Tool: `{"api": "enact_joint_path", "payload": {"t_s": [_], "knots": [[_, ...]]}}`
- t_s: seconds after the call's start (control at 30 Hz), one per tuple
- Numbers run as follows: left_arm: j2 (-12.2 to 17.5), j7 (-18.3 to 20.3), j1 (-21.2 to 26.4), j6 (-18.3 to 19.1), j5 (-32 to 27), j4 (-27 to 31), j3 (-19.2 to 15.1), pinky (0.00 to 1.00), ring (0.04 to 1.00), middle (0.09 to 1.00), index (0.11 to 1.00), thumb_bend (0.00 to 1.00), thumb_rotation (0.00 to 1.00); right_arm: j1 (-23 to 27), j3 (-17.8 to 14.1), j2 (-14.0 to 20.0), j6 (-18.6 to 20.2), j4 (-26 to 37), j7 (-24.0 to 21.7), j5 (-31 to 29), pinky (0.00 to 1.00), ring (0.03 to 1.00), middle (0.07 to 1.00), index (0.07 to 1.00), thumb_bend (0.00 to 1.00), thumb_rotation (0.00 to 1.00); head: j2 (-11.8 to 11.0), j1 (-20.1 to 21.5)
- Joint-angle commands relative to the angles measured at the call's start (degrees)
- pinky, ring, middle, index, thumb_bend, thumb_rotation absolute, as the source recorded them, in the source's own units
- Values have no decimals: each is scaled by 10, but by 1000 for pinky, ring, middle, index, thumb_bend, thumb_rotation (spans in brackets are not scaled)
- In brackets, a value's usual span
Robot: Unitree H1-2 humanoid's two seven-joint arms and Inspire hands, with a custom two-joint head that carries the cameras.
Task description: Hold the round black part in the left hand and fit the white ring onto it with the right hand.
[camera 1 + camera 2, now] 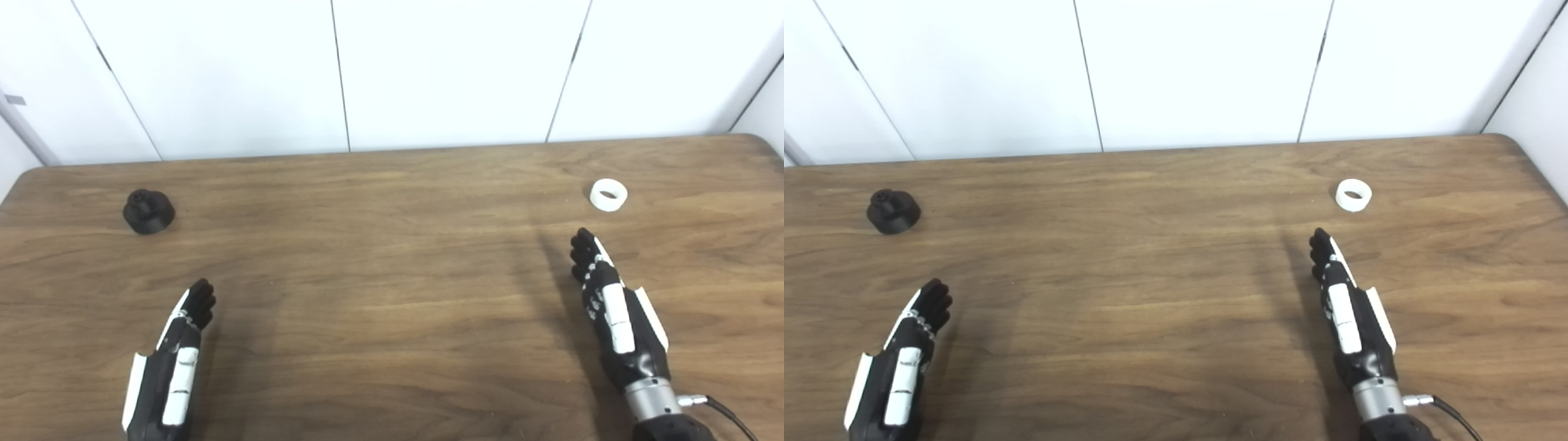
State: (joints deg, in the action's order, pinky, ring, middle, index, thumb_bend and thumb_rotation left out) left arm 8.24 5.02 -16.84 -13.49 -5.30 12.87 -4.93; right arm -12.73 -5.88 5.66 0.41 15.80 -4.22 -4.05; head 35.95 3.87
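Note:
The round black part (149, 211) stands on the wooden table (392, 275) at the far left. The white ring (608, 195) lies on the table at the far right. My left hand (177, 355) is open and empty at the near left, fingers stretched out, well short of the black part. My right hand (606, 306) is open and empty at the near right, its fingertips a short way in front of the ring and apart from it. Both hands hold nothing.
White wall panels (392, 67) stand behind the table's far edge. The table's rounded right corner (1513, 144) shows at the far right. A cable (729, 416) leaves my right wrist.

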Motion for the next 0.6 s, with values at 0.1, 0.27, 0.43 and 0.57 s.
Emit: {"api": "enact_joint_path", "payload": {"t_s": [0.1, 0.27, 0.43, 0.57], "knots": [[-4, -3, 2, -12, 0, -14, -2, 954, 939, 942, 940, 516, 854, -84, 4, -19, -27, 20, 5, -5, 1000, 983, 970, 971, 595, 1000, -2, -2], [-1, 0, 3, -15, -1, -17, 0, 963, 947, 945, 943, 529, 851, -84, 5, -17, -20, 23, 7, -1, 1000, 988, 972, 973, 598, 1000, -4, -10], [-6, -1, 3, -18, 3, -17, 3, 957, 947, 943, 940, 551, 839, -86, 2, -15, -19, 24, 5, -8, 1000, 992, 980, 974, 580, 1000, -14, -55], [-12, -1, 2, -22, 8, -18, 9, 946, 944, 940, 940, 570, 822, -85, -4, -11, -23, 17, 5, -9, 1000, 995, 979, 973, 574, 1000, -24, -77]]}}
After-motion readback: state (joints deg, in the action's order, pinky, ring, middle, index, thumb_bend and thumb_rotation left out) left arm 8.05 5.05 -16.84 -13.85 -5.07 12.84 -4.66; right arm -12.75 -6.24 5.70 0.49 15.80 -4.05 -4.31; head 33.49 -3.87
